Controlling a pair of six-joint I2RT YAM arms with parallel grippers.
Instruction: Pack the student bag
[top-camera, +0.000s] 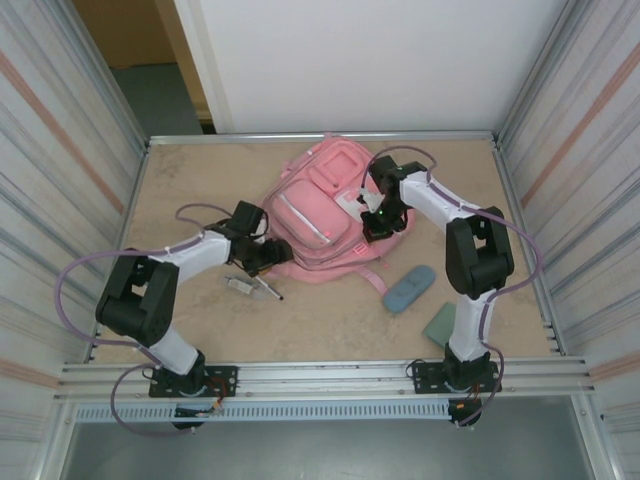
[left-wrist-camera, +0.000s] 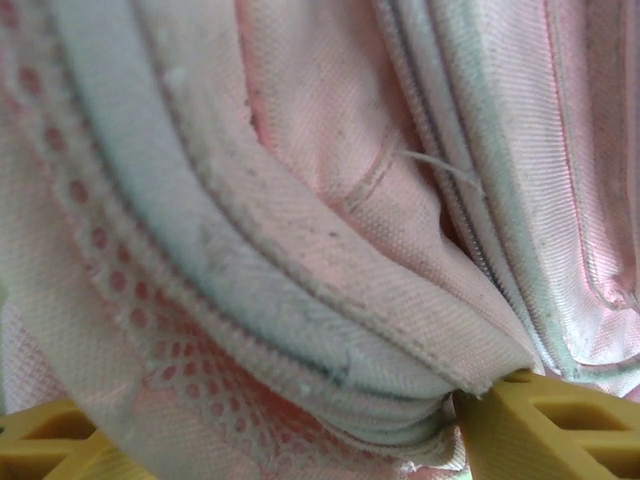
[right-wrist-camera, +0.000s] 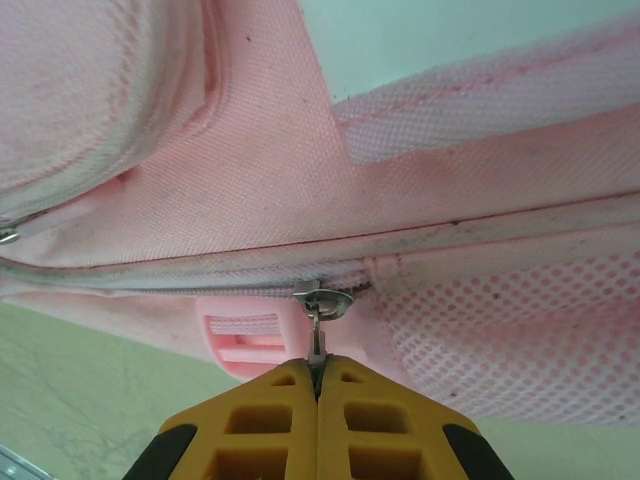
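- student bag lies flat at back middle of table, front pockets up
- left gripper at bag's left edge, jaws set wide, thick fold of pink fabric and white trim bunched between yellow fingers, gripped
- right gripper on bag's right side, pinched tight on metal zip pull
- blue-grey pencil case and flat green pad near right arm, apart from bag
- pen just in front of left gripper

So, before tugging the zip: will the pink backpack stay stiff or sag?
Probably floppy: the student bag bunches in folds between the left fingers. Likely drags along, since the right fingers pinch only its zip pull.
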